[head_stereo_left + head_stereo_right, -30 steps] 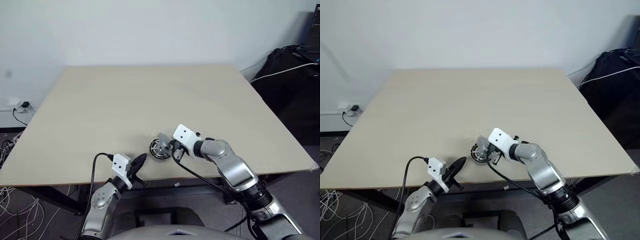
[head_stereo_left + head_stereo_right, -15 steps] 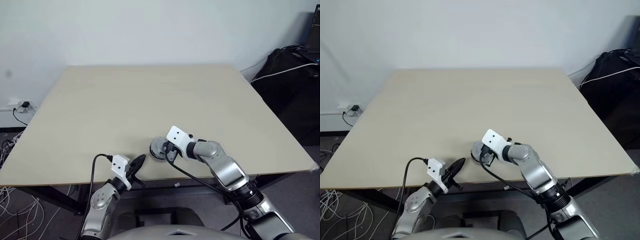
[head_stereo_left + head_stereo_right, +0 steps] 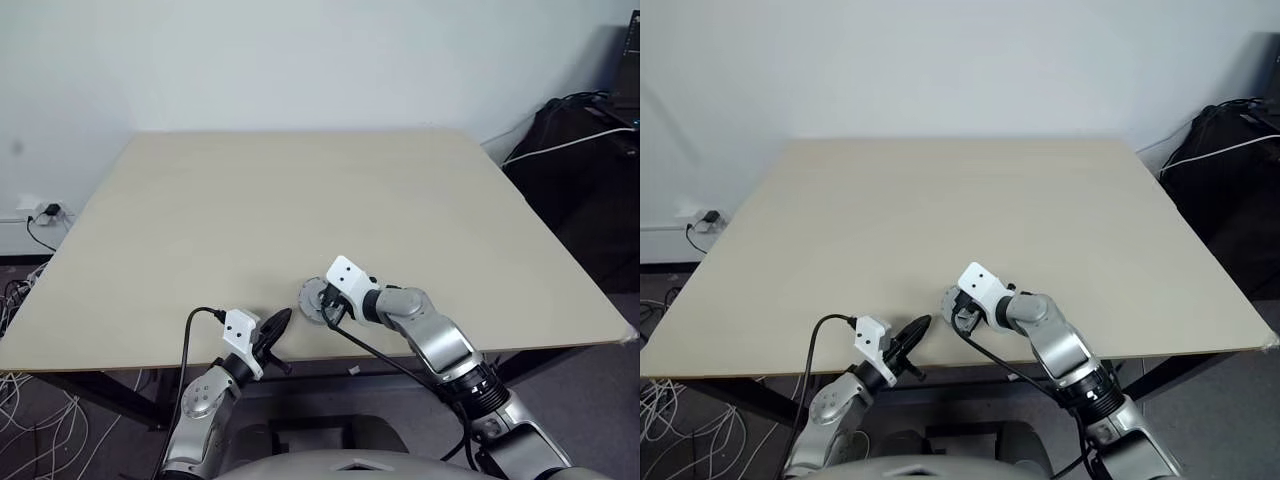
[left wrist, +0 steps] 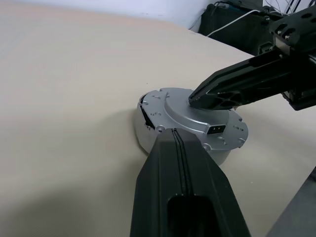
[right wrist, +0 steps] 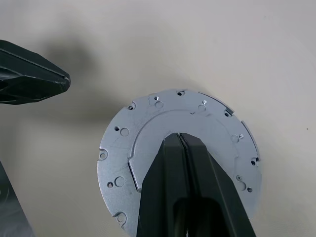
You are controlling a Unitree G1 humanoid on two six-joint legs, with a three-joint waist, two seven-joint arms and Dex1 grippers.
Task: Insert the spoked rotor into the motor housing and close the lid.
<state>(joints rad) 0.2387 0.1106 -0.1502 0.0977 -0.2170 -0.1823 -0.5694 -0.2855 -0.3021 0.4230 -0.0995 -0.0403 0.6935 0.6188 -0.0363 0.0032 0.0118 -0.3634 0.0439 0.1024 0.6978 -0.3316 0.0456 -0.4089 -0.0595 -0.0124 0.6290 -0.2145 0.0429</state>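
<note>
Nearest, the left gripper (image 3: 277, 325) is held closed and empty at the tabletop (image 3: 300, 190) edge, unmoved. Just beyond it, the right gripper (image 5: 180, 140), also closed with nothing held, has been lowered onto the lid (image 5: 148, 133), which is now seen lying askew on the motor housing (image 4: 143, 136). Closure is judged nearly complete, with only lining up and pressing left.

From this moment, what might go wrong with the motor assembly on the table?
1. The shut right gripper presses on the lid near its centre; the lid may tilt instead of seating.
2. The assembly sits near the table front edge; a sideways push might slide it off.
3. The shut left gripper waits beside it and gives no support.
</note>
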